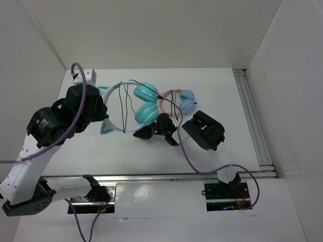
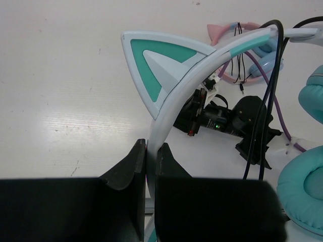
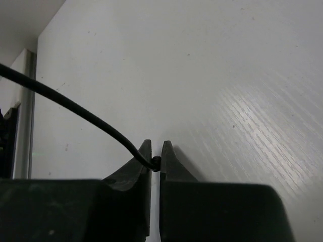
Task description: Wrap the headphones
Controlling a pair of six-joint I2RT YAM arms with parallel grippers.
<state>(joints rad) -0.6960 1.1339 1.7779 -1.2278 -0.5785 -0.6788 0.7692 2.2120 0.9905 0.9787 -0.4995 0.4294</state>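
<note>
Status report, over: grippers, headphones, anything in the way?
Left gripper shut on headband of teal headphones. Right gripper shut on black cable. Pink-banded headphones lie close beside, near the cable.

Bright, even overhead light is seen; streaky glare is thrown on the white matte tabletop [image 3: 252, 121] in both wrist views. Shadows are cast soft & near-lens foreground is rendered dark, w/o detail.

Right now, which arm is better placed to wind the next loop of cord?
Probably right: the right hand is shut on the thin black cable, so it can carry it round. The left hand only steadies the teal cat-ear headphones, clamped on their pale blue-white headband.
</note>
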